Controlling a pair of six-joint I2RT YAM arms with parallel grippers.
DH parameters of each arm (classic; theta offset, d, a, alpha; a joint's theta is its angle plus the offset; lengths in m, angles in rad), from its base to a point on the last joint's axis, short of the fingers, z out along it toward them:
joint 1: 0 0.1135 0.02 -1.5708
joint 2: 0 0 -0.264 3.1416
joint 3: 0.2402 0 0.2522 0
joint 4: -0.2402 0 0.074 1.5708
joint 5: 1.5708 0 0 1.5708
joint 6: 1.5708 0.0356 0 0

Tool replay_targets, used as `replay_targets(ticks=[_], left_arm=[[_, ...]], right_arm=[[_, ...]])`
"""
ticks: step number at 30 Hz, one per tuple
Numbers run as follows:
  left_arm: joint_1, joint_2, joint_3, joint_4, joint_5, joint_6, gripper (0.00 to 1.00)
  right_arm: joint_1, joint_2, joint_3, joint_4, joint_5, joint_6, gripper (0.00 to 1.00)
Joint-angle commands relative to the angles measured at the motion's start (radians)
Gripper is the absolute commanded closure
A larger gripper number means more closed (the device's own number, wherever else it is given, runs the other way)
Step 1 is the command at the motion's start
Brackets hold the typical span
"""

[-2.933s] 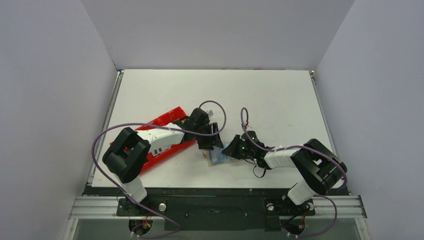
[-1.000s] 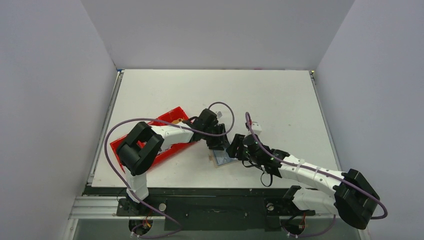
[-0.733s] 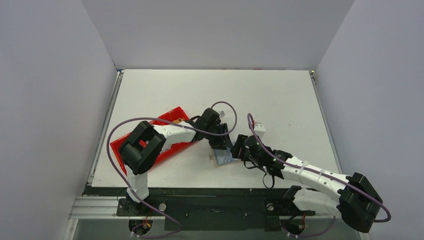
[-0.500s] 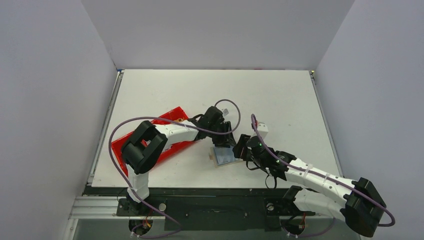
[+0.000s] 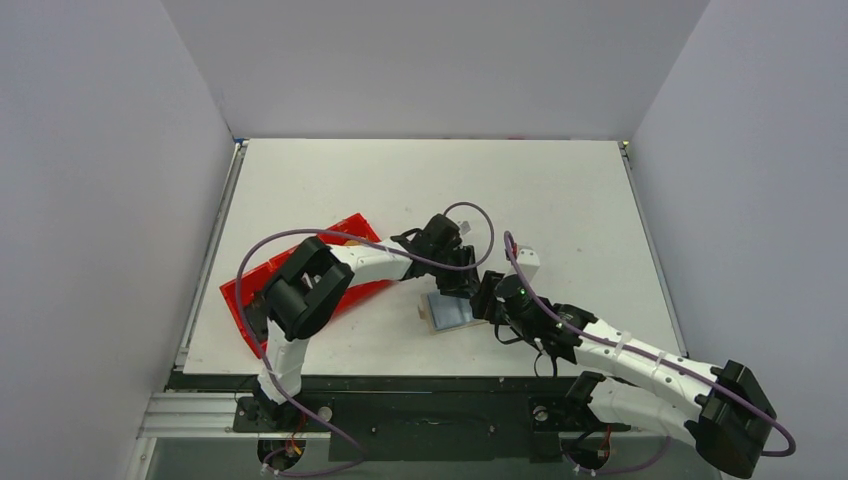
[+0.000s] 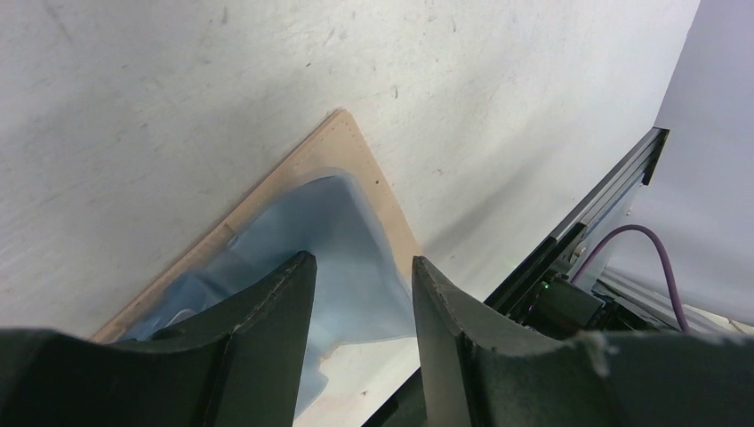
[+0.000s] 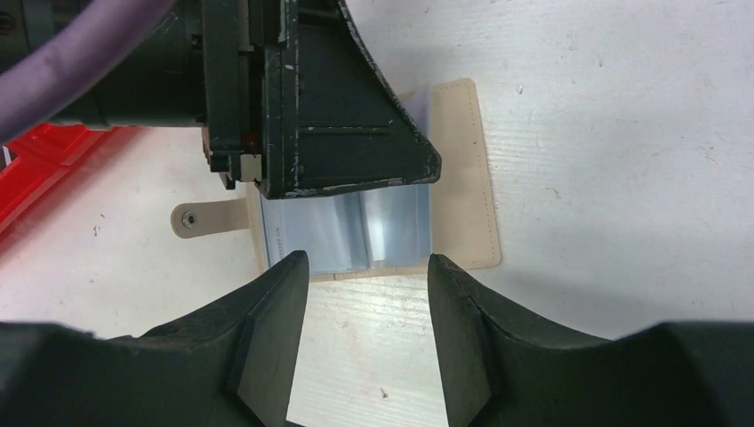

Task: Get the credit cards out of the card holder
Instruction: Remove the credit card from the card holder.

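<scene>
The tan card holder (image 5: 426, 314) lies open and flat on the table, a small tab (image 7: 200, 218) on one edge. Its clear plastic sleeves look light blue; I cannot make out a card in them. My left gripper (image 6: 362, 262) hovers open over the holder (image 6: 356, 151), the blue sleeve (image 6: 342, 231) showing through the gap, nothing held. One left finger (image 7: 356, 133) covers the holder's far part (image 7: 462, 178). My right gripper (image 7: 366, 260) stands open at the holder's near edge, bare table between its fingers. From above, both grippers (image 5: 458, 280) (image 5: 488, 300) crowd the holder.
A long red plastic tray (image 5: 345, 228) lies left of the holder, partly under the left arm, its corner (image 7: 36, 169) visible. Purple cables loop over both arms. The table's front rail (image 6: 605, 196) runs close by.
The left gripper has moved right and slightly back along the holder. The right arm has stretched out, its gripper still at the holder's right side. The holder has shifted slightly right.
</scene>
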Motion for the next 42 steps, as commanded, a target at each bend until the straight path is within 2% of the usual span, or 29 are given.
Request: replay_targets(ticks=[1,9,18,28,36,42], left_arm=[[-0.015,0.038,0.085,0.003,0.032,0.003,0.57],[-0.015,0.051,0.126,-0.019,0.039,0.021,0.49],[0.061,-0.096,0.136,-0.11,-0.005,0.07,0.39],[0.231,-0.361,-0.076,-0.15,-0.067,0.099,0.38],[0.274,-0.51,-0.225,-0.158,-0.075,0.1,0.38],[0.292,-0.551,-0.277,-0.153,-0.064,0.098,0.38]], right_arm=[[0.007,-0.026,0.046,-0.013,0.045,-0.006,0.52],[0.015,-0.01,0.067,-0.032,0.047,-0.016,0.53],[0.095,0.113,0.17,-0.056,0.086,-0.055,0.56],[0.154,0.405,0.334,-0.058,0.082,-0.121,0.57],[0.142,0.552,0.35,-0.028,0.085,-0.144,0.55],[0.142,0.618,0.351,-0.006,0.072,-0.137,0.53]])
